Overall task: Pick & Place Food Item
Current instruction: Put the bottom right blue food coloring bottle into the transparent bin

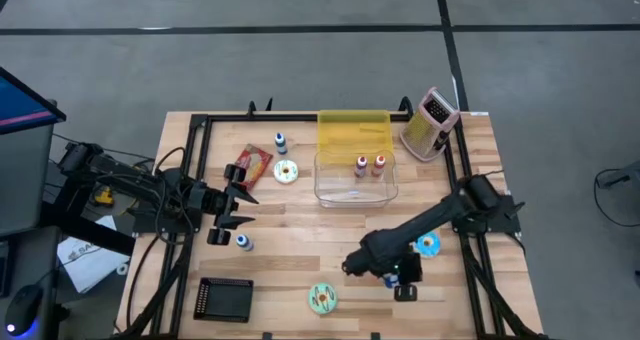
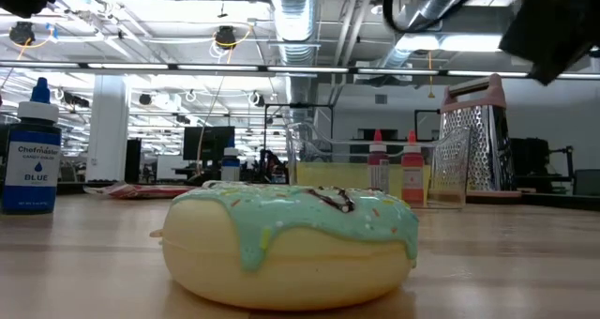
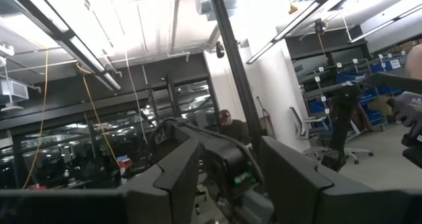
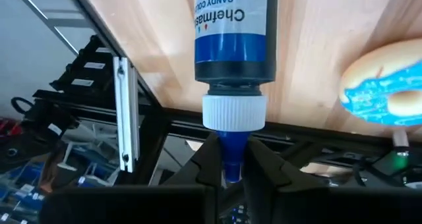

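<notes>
A blue food-colour bottle (image 4: 234,39) with a white cap shows in the right wrist view, and my right gripper (image 4: 231,168) is shut on it. From above, that gripper (image 1: 400,286) is near the table's front right, beside a blue-iced donut (image 1: 428,244). A green-iced donut (image 2: 291,244) lies flat on the wood near the front edge. My left gripper (image 1: 232,212) stands open at the left and points up into the room. A small blue bottle (image 1: 243,242) stands upright just in front of it. My right gripper pinches the bottle's blue nozzle tip (image 4: 231,159), below the white cap (image 4: 234,112), between its two fingers, only at their free ends. The bottle's body reaches straight out from the fingertips over the wood. Whether its base touches the table I cannot tell.
A clear container (image 1: 355,180) holding two red bottles sits mid-table, a yellow lid (image 1: 352,130) behind it and a grater (image 1: 430,123) at the back right. A red packet (image 1: 250,167), a white donut (image 1: 286,171) and another blue bottle (image 1: 280,141) lie back left. A black tray (image 1: 223,300) sits front left.
</notes>
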